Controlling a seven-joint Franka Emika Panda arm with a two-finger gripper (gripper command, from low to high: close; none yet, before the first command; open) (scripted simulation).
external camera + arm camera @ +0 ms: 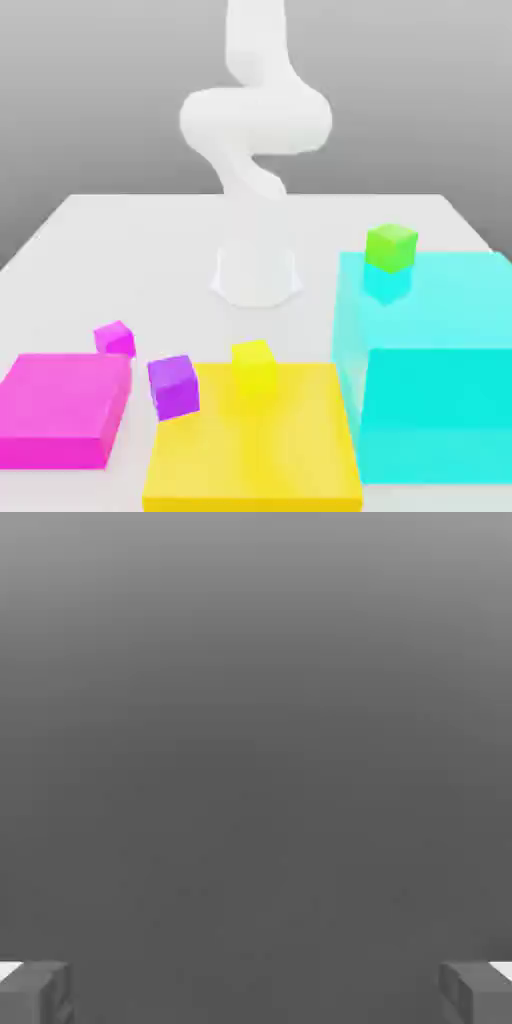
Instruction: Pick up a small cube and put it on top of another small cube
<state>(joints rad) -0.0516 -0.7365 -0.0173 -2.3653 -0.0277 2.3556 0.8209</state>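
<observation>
Looking at your spread, empty jaws (256,994), you have the magenta-pink cube (115,340) well apart, lower left in the exterior view.

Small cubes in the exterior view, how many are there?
4: magenta behind the magenta block; purple and yellow at the yellow block's far edge; green on the cyan block. Others may be hidden.

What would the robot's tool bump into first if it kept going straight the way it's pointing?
Probably nothing nearby: past the open tool, the hand view shows only plain grey, so the way looks free, though depth is hard to judge there.
</observation>
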